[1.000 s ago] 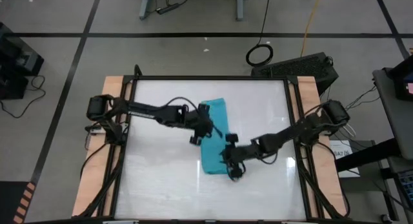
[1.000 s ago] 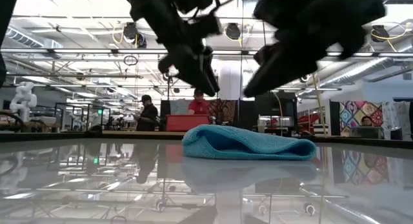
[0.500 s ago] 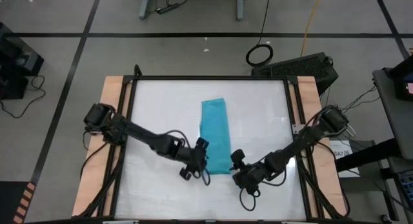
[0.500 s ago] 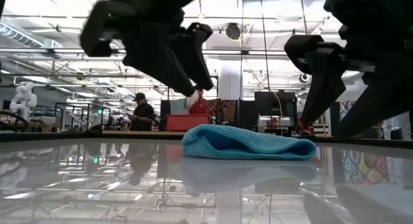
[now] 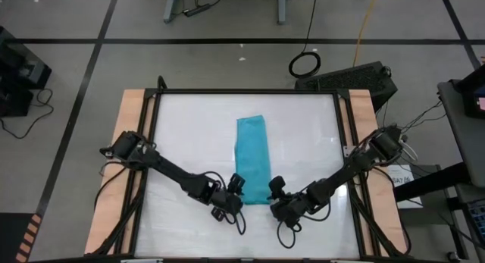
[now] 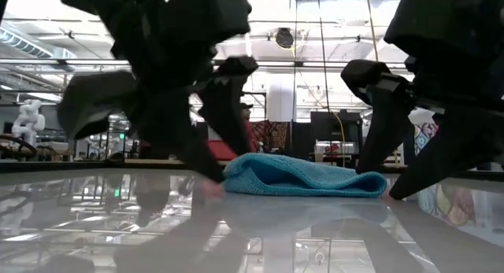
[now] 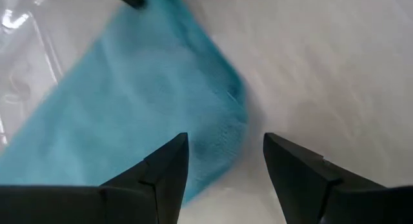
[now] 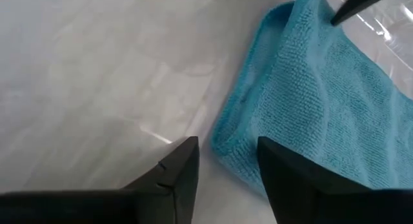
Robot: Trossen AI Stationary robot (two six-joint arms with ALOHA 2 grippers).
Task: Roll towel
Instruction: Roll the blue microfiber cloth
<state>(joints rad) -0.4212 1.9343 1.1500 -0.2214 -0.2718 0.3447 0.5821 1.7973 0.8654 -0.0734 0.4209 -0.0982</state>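
Observation:
The turquoise towel lies flat on the white table as a long folded strip that runs from far to near. It also shows in the low view. My left gripper is open, low at the towel's near left corner, which lies in front of the gap between its fingers. My right gripper is open, low at the near right corner, with a finger on either side of it. In the low view both grippers reach down to the table at the towel's two ends. My left gripper has one fingertip down at the table right beside the towel's edge; I cannot tell whether it touches the cloth. My right gripper stands at the towel's other end in the same way; I cannot tell whether it touches.
The white table top is framed by a dark rail and wooden side boards. There is bare table on both sides of the towel. The far room with people shows behind the table in the low view.
Both grippers have gone from above the towel's middle toward the table's near edge and down to the table, ending at the towel's near corners. The towel has stayed where it was.

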